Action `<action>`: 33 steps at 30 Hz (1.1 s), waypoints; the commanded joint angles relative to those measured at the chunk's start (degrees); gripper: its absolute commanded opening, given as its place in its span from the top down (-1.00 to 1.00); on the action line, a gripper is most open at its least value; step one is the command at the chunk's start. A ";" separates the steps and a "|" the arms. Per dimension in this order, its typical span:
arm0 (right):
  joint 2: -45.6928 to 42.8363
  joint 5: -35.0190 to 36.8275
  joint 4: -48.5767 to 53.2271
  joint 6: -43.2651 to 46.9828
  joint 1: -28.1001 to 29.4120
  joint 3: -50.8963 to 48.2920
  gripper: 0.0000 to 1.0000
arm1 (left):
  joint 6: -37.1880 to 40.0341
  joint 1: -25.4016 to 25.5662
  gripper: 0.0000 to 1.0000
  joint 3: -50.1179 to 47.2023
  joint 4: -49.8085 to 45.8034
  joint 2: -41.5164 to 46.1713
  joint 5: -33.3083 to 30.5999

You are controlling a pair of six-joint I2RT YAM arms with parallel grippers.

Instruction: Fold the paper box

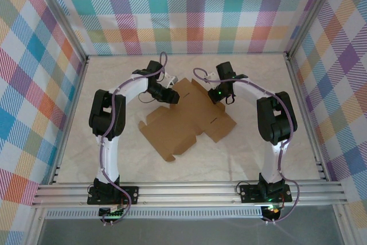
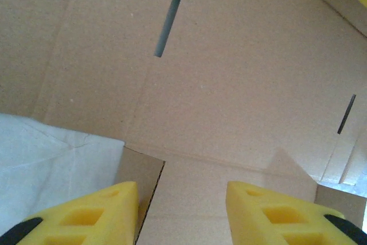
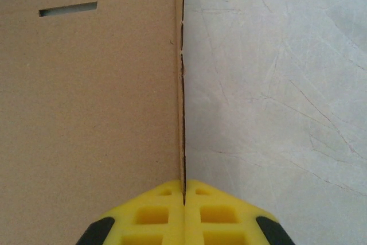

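on pale table (image 1: 252,156) between checked walls (image 1: 189,10), left fingers (image 2: 86,216) gape, right fingers (image 3: 149,213) pinch the paper box (image 1: 189,121).

In the top view, our left arm (image 1: 108,120) and right arm (image 1: 276,117) bend inward toward the frame's centre. Our left tool (image 2: 182,196) holds its fingers apart; our right tool (image 3: 184,190) presses them together.
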State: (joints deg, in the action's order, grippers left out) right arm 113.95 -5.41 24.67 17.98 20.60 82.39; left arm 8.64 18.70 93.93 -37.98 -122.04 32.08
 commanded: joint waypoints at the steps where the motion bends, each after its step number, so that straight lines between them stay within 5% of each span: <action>1: 0.75 0.11 0.02 -0.88 0.05 1.39 1.00 | 0.76 0.46 0.11 0.23 -3.46 0.12 2.36; 17: 1.13 0.48 0.14 -1.21 0.05 1.46 1.00 | -2.29 1.07 0.04 0.02 -3.33 -3.97 3.56; 28: 1.19 -0.65 0.21 -1.69 0.03 1.77 1.00 | -4.96 2.18 0.05 2.16 -6.13 -7.16 -6.34; 33: 1.05 -0.74 0.47 -1.85 0.05 1.90 1.00 | -6.51 2.22 0.06 1.20 -3.84 -3.15 -3.98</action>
State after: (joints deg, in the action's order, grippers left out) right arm 114.08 -5.04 24.60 17.10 20.60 82.67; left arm 3.77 20.51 95.53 -41.36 -126.37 30.13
